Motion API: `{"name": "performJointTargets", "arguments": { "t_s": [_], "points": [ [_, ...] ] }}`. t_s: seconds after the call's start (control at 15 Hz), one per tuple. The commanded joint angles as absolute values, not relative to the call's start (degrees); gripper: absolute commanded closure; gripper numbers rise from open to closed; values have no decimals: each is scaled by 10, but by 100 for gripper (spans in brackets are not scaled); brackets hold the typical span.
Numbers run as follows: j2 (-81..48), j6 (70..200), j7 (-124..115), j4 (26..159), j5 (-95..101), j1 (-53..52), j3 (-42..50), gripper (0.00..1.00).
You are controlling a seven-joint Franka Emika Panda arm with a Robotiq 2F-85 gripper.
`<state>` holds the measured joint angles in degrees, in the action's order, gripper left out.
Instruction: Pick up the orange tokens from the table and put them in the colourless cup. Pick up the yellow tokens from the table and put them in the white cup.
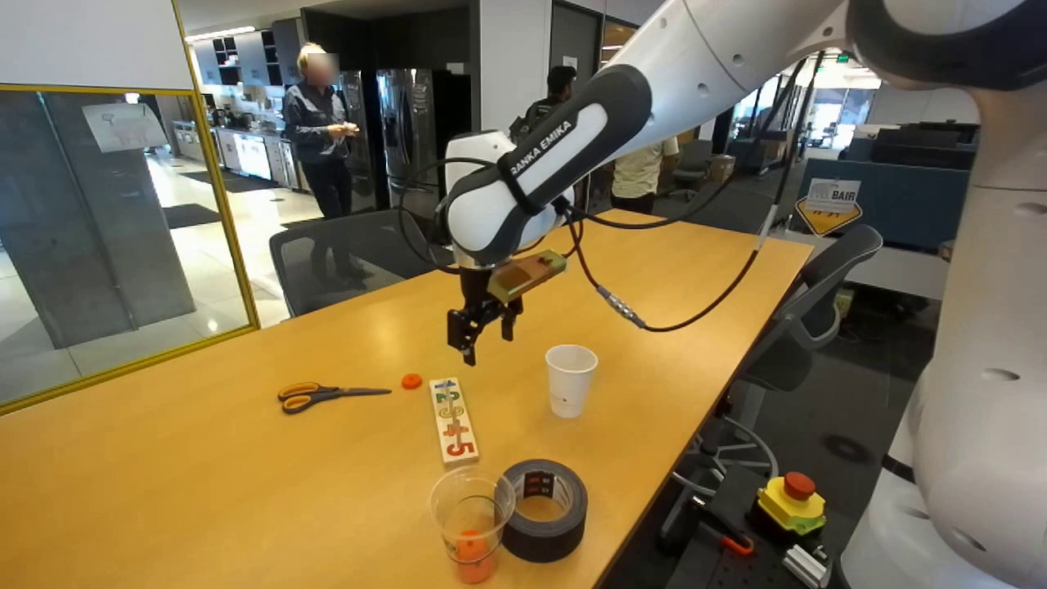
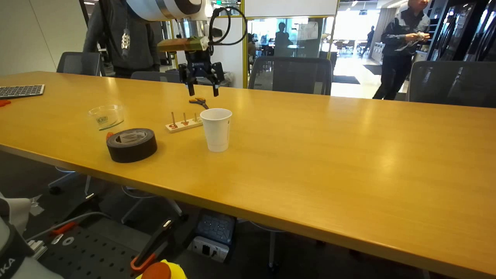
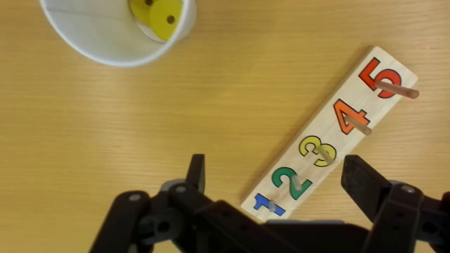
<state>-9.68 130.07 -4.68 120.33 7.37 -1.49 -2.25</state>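
One orange token (image 1: 411, 381) lies on the table near the scissors' tips. More orange tokens (image 1: 472, 556) show through the wall of the colourless cup (image 1: 451, 511), which stands against the tape roll; this cup also shows in an exterior view (image 2: 106, 116). The white cup (image 1: 571, 380) stands upright, also seen in an exterior view (image 2: 217, 130) and the wrist view (image 3: 105, 45). Yellow tokens (image 3: 165, 19) lie inside it; I see none on the table. My gripper (image 1: 488, 348) is open and empty, above the table; in the wrist view its fingers (image 3: 274, 161) spread over the number board.
The wooden number board with pegs (image 1: 454, 425) lies between the orange token and the white cup. Scissors (image 1: 327, 396) lie farther along the table. A black tape roll (image 1: 546, 541) touches or nearly touches the colourless cup. A keyboard (image 2: 21, 91) is at the table's far end.
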Motion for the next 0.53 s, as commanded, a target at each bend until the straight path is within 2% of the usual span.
{"name": "performJointTargets", "arguments": {
  "t_s": [0.0,0.47],
  "points": [
    [-200,1314,40,1108,34,-19,-40,0],
    [-343,1301,108,948,34,-20,-51,0]
  ]
}}
